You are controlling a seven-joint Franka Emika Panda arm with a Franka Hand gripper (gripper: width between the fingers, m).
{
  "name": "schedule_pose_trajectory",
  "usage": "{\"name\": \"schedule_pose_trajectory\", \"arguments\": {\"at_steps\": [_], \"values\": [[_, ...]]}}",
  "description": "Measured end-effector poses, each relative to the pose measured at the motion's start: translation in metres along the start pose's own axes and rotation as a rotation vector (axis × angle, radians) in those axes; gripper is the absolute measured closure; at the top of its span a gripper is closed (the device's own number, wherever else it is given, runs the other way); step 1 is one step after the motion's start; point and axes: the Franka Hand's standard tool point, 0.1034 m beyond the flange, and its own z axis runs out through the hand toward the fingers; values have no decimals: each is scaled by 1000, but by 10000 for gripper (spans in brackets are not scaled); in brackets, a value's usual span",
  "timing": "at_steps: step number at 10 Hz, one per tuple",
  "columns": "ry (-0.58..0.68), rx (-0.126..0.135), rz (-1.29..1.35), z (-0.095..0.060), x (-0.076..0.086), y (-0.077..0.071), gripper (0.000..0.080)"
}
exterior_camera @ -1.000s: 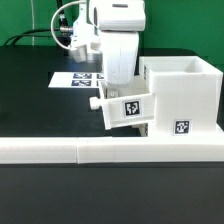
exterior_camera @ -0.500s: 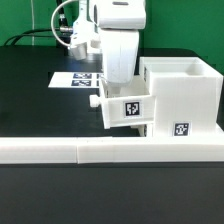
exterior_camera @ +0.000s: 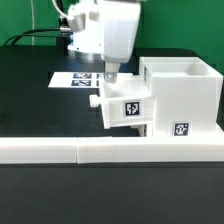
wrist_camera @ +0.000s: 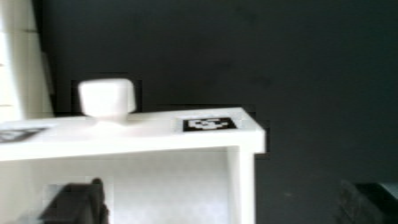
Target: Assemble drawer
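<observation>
The white drawer housing [exterior_camera: 186, 92] stands at the exterior view's right, with a tag [exterior_camera: 180, 127] low on its front. A white tray [exterior_camera: 128, 108] with a tag and a round knob [exterior_camera: 95, 100] sticks out of the housing's side, partly inside it. My gripper [exterior_camera: 110, 74] hangs just above the tray, open and holding nothing. In the wrist view the tray [wrist_camera: 143, 160] lies below with its knob [wrist_camera: 107, 100] and tag [wrist_camera: 210, 124]. The dark fingers [wrist_camera: 75, 200] stand wide apart on either side of the gripper [wrist_camera: 222, 205].
A long low white rail [exterior_camera: 90, 150] runs across the front of the black table. The marker board [exterior_camera: 76, 79] lies flat behind the gripper. Cables hang behind the arm at the back.
The gripper, which was low around the tray, has risen off it. The tray stays in the housing.
</observation>
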Motion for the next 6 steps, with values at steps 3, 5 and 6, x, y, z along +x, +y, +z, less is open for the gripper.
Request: {"name": "schedule_pose_trajectory", "arguments": {"at_steps": [3,5,6], "values": [[5,13,-76,-8,-42,-5,151],[3,14,-53,-7,-38,-5,151],[4,16,-50,-6,-39,-6,151]]}}
